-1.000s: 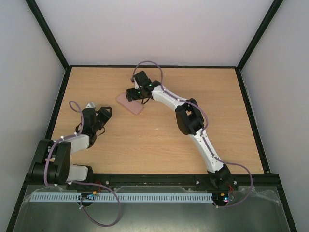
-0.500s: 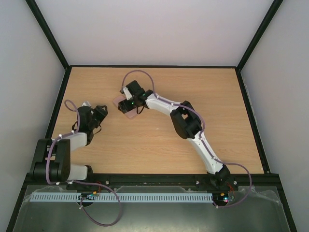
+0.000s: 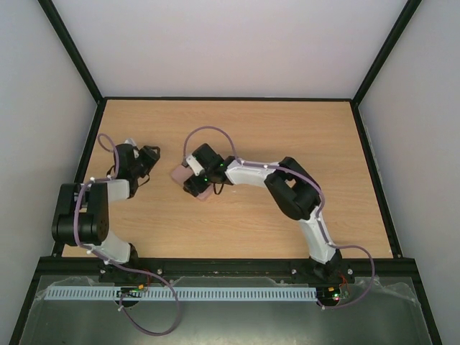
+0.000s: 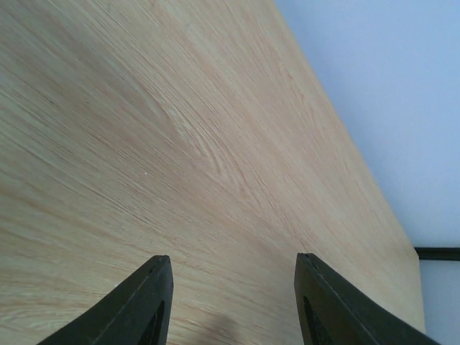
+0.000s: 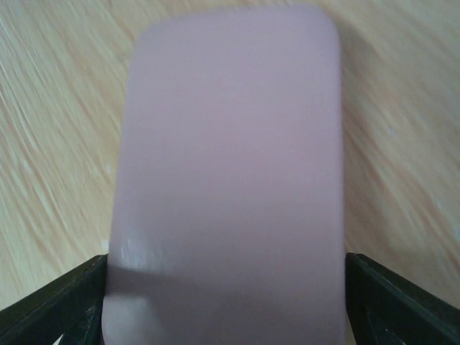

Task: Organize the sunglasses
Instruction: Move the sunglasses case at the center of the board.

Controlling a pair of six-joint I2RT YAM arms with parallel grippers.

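A closed pink case [image 3: 178, 174] lies lengthwise between the fingers of my right gripper [image 3: 194, 181], left of the table's middle. In the right wrist view the pink case [image 5: 230, 180] fills the gap, and both black fingertips [image 5: 86, 287] press on its long sides, so the right gripper [image 5: 226, 260] is shut on it. My left gripper [image 3: 149, 157] is at the table's left side, a short way left of the case. In its own view the left gripper [image 4: 233, 262] stands open over bare wood, holding nothing. The sunglasses are hidden; no view shows them.
The wooden table [image 3: 287, 129] is bounded by a black frame [image 3: 90, 144] at its left, back and right edges, with white walls behind. The right arm's forearm [image 3: 291, 190] reaches across the table's middle.
My right gripper has carried the pink case nearer and a little left, turning it. The left gripper has drawn back toward the left edge and narrowed slightly.
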